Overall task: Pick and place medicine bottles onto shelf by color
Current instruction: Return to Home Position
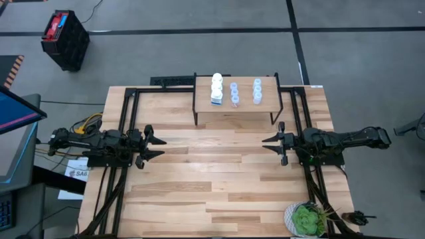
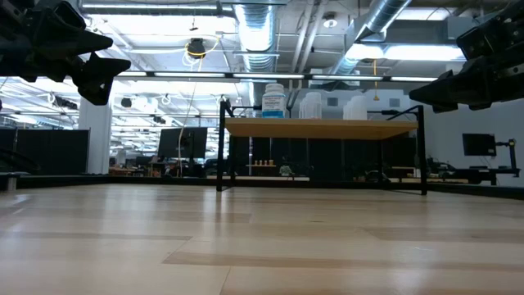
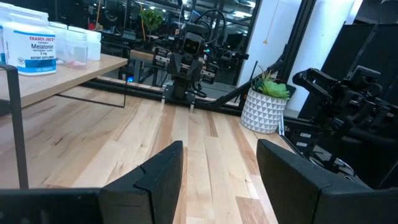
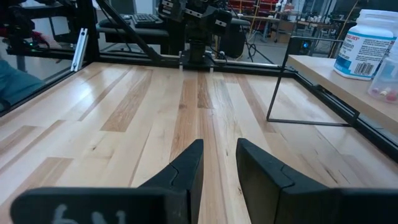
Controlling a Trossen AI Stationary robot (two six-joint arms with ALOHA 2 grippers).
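Observation:
The shelf [image 1: 236, 109] stands at the table's far edge on thin black legs. On its wooden top stand the medicine bottles: white ones [image 1: 216, 89] in a row at its left part, and several pale blue ones in two rows [image 1: 234, 94] [image 1: 257, 91] to their right. A labelled white bottle [image 3: 30, 46] shows in the left wrist view. My left gripper [image 1: 161, 147] hovers open near the table's left edge, pointing level toward the right. My right gripper [image 1: 265, 144] hovers opposite it at the right, open by a narrower gap [image 4: 219, 149]. Neither has anything between its fingers.
A potted green plant [image 1: 307, 219] in a white patterned pot stands at the table's near right corner. Bare wooden tabletop [image 1: 212, 172] lies between the two grippers and in front of the shelf. A red and black crate [image 1: 65, 40] stands on the floor beyond the far left.

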